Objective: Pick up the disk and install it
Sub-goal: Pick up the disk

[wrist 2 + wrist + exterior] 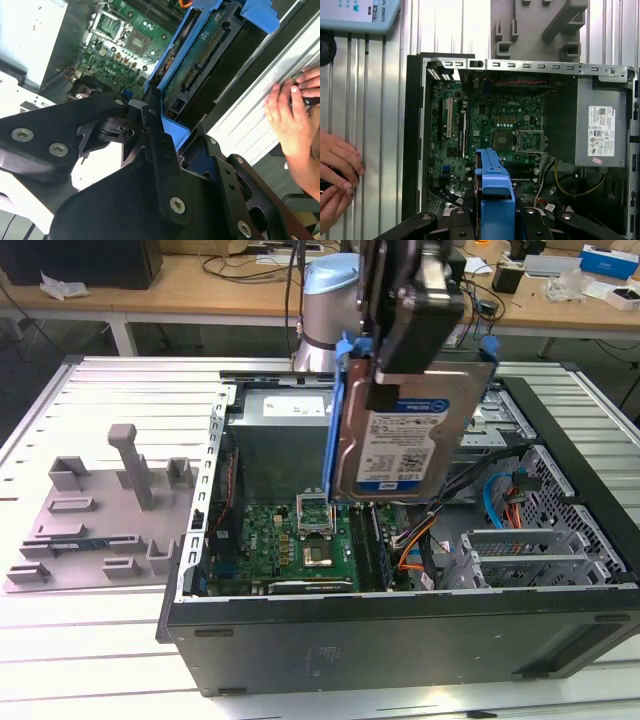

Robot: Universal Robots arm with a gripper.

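The disk (410, 445), a silver drive with a white-and-blue label in a bright blue bracket (335, 420), hangs on edge above the open computer case (400, 630). My gripper (392, 390) is shut on its upper edge, over the motherboard (300, 540). In the second wrist view the disk's green circuit side (200, 55) and blue bracket (175, 60) extend out from between the black fingers (160, 150). The first wrist view has the bracket's end (495, 185) held in the gripper (495, 220) above the case interior.
A grey power-supply box (280, 435) fills the case's far corner. Drive cages and cables (520, 550) sit at the exterior view's right. A grey plastic fixture (100, 510) lies on the table beside the case. A person's hand (335, 170) rests on the slatted table beside the case.
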